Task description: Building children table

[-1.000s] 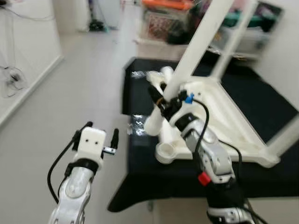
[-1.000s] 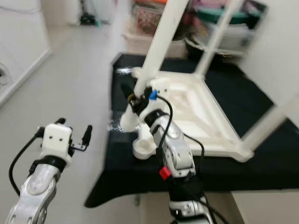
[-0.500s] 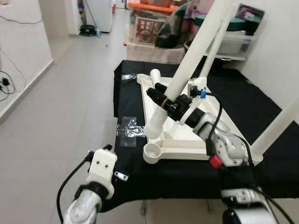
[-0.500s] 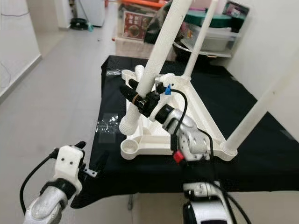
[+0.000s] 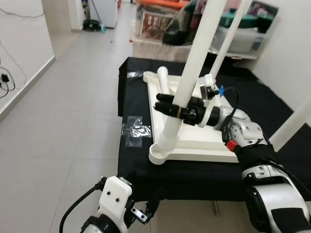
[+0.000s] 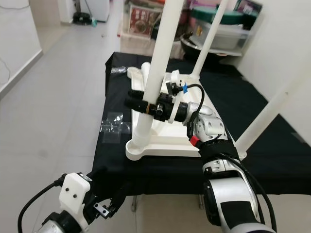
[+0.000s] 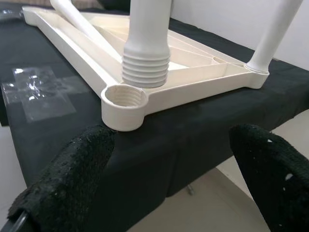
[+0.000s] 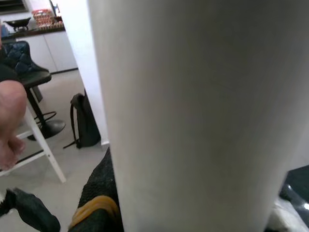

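A white table top (image 5: 194, 154) lies upside down on a black-covered table (image 5: 194, 177). My right gripper (image 5: 167, 108) is shut on a white leg (image 5: 187, 92), held nearly upright. Its threaded end (image 7: 145, 67) hangs just above and behind the open corner socket (image 7: 124, 99) at the front left. Two more legs stand in their corners, one at the back (image 5: 228, 43) and one at the right (image 5: 291, 124). A loose leg (image 5: 164, 80) lies on the top's far left. My left gripper (image 7: 166, 188) is open, low before the table's front edge.
Clear tape patches (image 5: 133, 131) lie on the black cloth left of the top. Storage boxes (image 5: 160, 24) crowd the back. Tiled floor (image 5: 58, 121) stretches to the left. A person's foot (image 8: 9, 121) and a chair leg appear in the right wrist view.
The held leg has swung more upright, its threaded end now over the front-left socket. My left arm has dropped level with the table's edge. The camera has shifted too.
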Robot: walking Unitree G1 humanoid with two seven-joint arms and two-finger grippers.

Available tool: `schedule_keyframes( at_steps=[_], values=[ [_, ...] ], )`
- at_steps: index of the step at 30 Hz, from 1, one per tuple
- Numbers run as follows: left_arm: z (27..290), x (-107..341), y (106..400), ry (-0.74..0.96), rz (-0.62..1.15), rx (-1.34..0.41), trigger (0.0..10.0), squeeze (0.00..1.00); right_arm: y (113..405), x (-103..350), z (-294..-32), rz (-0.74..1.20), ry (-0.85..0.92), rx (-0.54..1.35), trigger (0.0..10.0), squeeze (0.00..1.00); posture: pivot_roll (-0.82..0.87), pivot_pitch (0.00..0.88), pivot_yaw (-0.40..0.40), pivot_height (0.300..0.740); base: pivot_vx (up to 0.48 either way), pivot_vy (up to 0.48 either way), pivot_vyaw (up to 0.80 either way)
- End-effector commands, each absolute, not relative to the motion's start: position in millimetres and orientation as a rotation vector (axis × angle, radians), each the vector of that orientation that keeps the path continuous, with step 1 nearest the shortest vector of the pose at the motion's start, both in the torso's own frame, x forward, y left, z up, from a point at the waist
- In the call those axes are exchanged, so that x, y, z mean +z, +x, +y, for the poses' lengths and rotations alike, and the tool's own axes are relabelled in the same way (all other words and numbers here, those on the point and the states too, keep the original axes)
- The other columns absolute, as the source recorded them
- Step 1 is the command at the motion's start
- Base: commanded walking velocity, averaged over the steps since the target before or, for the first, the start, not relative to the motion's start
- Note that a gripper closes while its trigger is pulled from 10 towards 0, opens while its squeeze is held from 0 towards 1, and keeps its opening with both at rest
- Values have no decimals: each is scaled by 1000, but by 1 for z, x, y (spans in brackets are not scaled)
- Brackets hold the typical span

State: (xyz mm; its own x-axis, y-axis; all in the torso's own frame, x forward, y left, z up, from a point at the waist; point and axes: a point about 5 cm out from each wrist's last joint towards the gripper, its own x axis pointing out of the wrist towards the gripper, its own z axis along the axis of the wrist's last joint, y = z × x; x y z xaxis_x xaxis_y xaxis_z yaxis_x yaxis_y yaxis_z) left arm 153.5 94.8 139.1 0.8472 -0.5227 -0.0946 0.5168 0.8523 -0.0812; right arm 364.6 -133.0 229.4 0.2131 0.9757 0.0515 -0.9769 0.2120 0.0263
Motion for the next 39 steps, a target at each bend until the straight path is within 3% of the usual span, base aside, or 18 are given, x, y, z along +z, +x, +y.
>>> schedule_keyframes(
  at_steps=[1, 11, 22, 39],
  values=[
    [91, 143, 147, -68, 122, -581, 10000, 0, 366, 239, -129, -60, -2, 1381, 10000, 0, 147, 154, -145, 740, 0, 0, 0],
    [89, 153, 134, -48, 122, -592, 10000, 0, 369, 259, -115, -140, -28, 1524, 10000, 0, 155, 201, -155, 740, 0, 0, 0],
    [93, 157, 132, -35, 134, -567, 10000, 0, 365, 249, -110, -115, -67, 1612, 10000, 0, 160, 219, -150, 740, 0, 0, 0],
    [114, 153, 145, 145, 110, -513, 10000, 0, 359, 238, -113, -76, -121, 1680, 10000, 0, 153, 233, -145, 740, 0, 0, 0]
  ],
)
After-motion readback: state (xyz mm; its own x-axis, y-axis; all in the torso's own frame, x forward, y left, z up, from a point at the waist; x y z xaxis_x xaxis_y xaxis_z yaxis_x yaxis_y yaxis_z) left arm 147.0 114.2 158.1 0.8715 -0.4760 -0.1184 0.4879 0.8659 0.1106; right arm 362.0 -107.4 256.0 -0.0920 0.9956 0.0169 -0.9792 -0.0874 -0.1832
